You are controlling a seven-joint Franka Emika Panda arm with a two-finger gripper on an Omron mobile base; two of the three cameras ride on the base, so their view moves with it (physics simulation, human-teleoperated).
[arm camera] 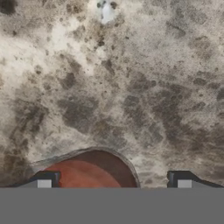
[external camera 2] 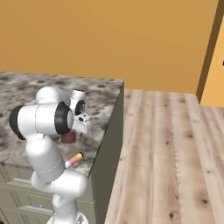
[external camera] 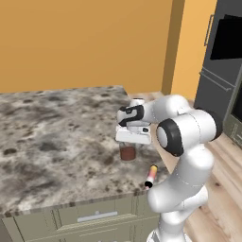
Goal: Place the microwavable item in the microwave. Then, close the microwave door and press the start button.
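The microwavable item (external camera: 127,152), a small reddish-brown squat cylinder, stands on the marble counter (external camera: 56,137) near its right end. My gripper (external camera: 128,144) hangs straight down over it. In the hand view the item (arm camera: 87,173) lies at the bottom between the two fingertips (arm camera: 43,183). The left tip is at its rim and the right tip stands apart from it, so the gripper (arm camera: 113,183) is open around it. From the right base view the item (external camera 2: 68,138) peeks out under the hand (external camera 2: 78,124). A black panel (external camera: 226,38) shows high in the dark appliance column; I cannot tell whether it is the microwave.
A slim pink-yellow-black stick (external camera: 151,176) lies near the counter's front right corner, close to the item. The counter edge drops to a wooden floor (external camera 2: 166,148) on the right. Grey drawers (external camera: 94,217) run below the counter front. Orange walls stand behind.
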